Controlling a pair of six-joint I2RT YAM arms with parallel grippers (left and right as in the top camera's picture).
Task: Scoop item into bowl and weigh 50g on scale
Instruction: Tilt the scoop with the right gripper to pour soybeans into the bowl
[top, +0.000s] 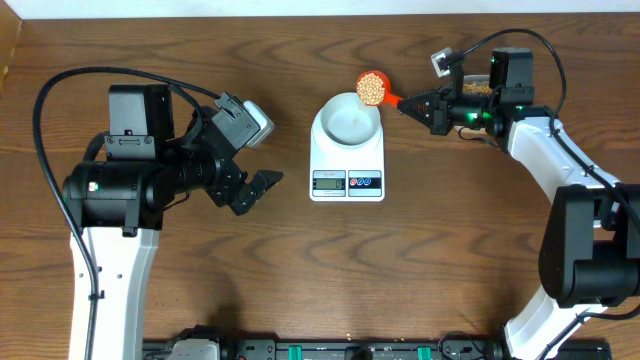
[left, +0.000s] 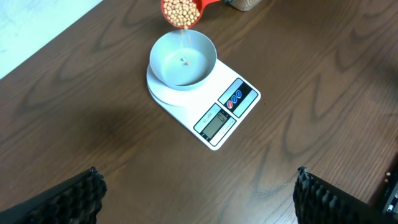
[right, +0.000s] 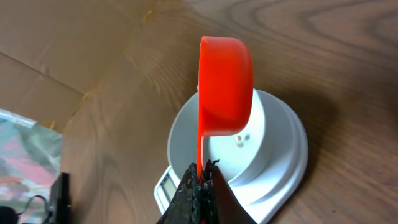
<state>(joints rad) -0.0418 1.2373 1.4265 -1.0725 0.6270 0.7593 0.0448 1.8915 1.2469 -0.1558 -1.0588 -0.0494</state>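
Right gripper (right: 200, 180) is clamped on the handle of the orange scoop (top: 372, 88), which is tipped over the far rim of the bowl (left: 168, 68) on the scale (left: 245, 102). Most beans (left: 182, 12) are in the scoop and a couple are in the bowl. Left gripper (top: 258, 188) is spread wide and idle, well apart from the scale.

Risk: a sharp tilt could spill beans past the rim or overshoot 50g. The display appears to read about 0.

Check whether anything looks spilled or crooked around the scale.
Nothing stands out. The right gripper tips the orange scoop over the bowl, which sits upright on the scale; beans fall inside it, and none show on the table.
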